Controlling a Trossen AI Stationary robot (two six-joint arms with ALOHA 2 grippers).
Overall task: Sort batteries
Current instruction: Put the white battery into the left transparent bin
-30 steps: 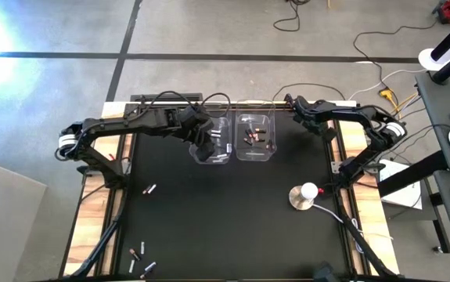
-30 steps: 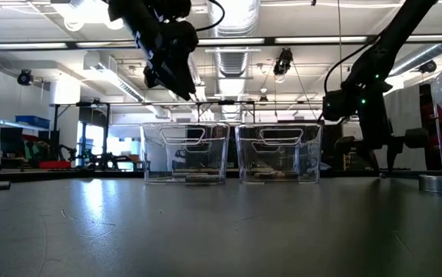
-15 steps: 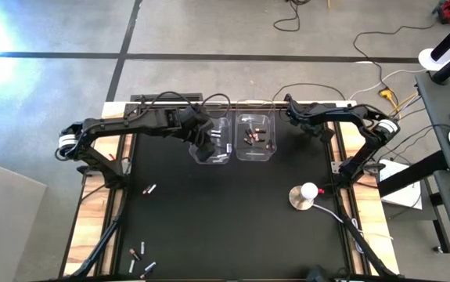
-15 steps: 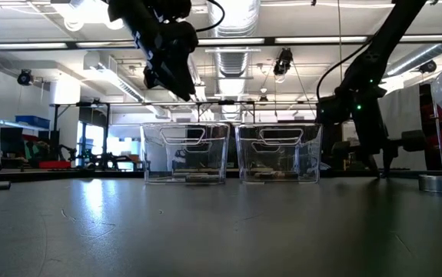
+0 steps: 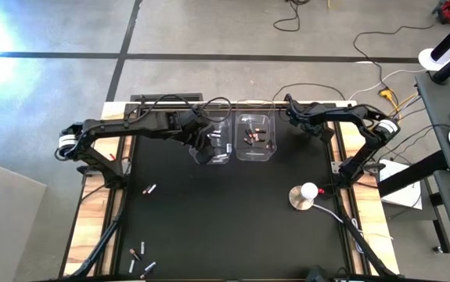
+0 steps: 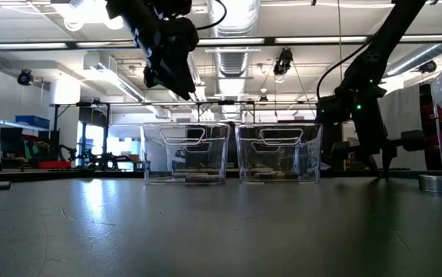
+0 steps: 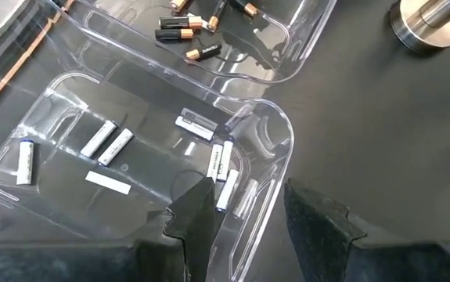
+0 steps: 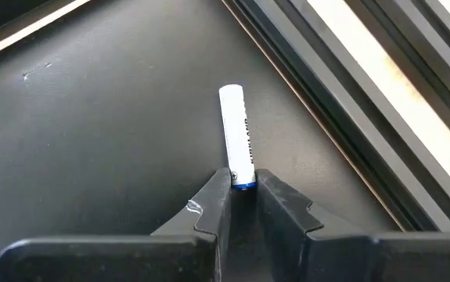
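Two clear bins stand side by side at the table's far middle. The left bin holds silvery-white batteries. The right bin holds dark, copper-ended batteries. My left gripper hangs open and empty above the left bin's near part. My right gripper is down on the mat at the far right, shut on a silvery-white battery. More batteries lie on the mat at the near left. My right gripper pinches the battery's blue-ringed end between its two fingertips. The fingers come from above, pointing down. The battery lies flat on the black mat, and the rest of it reaches away from the fingers.
A round metal disc with a white top stands at the right, with a cable running toward the near edge. The table's raised frame rail runs close beside the held battery. Several loose batteries lie at the near left corner.
My right gripper has gone a little toward the table's left edge, near the far edge, and has then kept still.
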